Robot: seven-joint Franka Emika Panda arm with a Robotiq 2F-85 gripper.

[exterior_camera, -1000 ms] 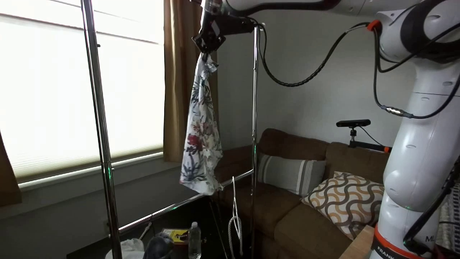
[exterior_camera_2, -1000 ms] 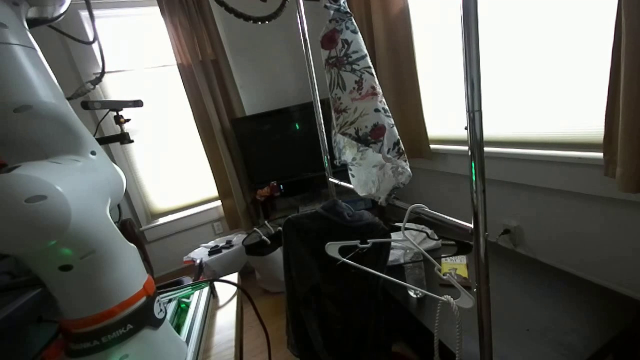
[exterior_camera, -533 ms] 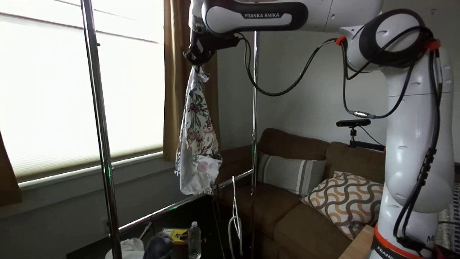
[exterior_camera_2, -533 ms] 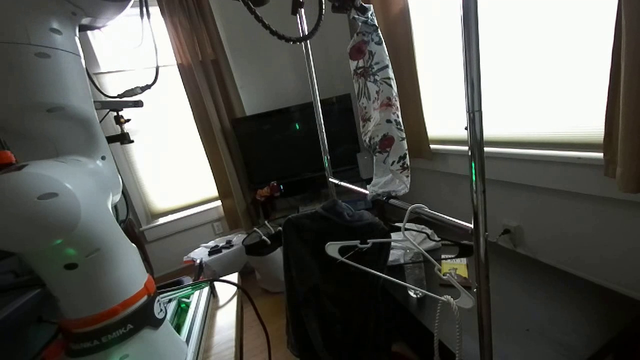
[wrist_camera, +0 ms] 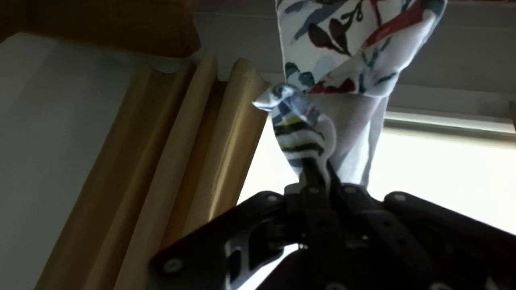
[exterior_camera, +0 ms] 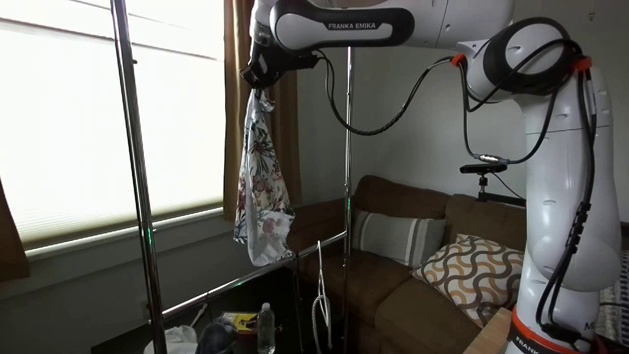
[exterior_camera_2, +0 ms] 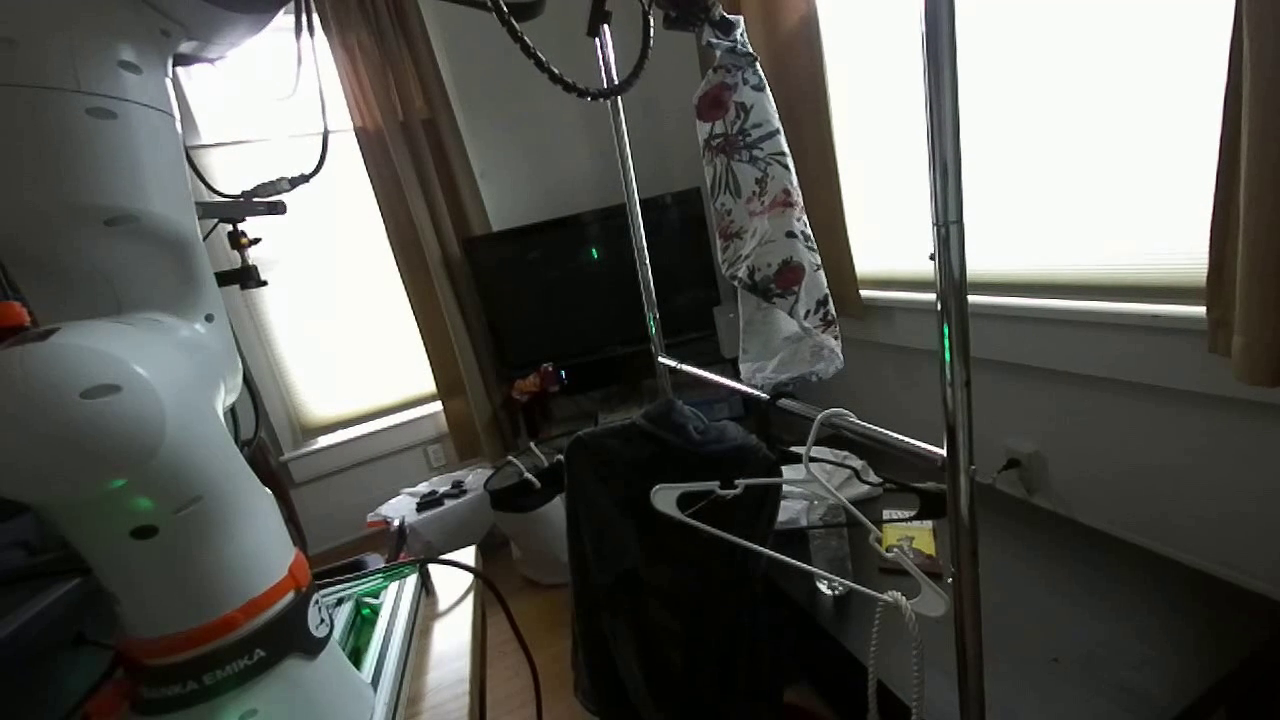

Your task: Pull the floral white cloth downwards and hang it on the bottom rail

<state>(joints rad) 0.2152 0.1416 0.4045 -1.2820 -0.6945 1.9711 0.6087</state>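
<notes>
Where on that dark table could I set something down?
The dark table looks bare right of the upright pole in an exterior view, up to the wall. It's crowded around the clear bottle, yellow book and crumpled white bundle.

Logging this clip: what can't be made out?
Pincer: mostly cut off by the top edge in an exterior view.
Floral white cloth: lower end cut off by the wrist view's top edge.
Bottom rail: contact with cloth unclear in an exterior view, depth ambiguous.
Yellow item: print too small in an exterior view.
</notes>
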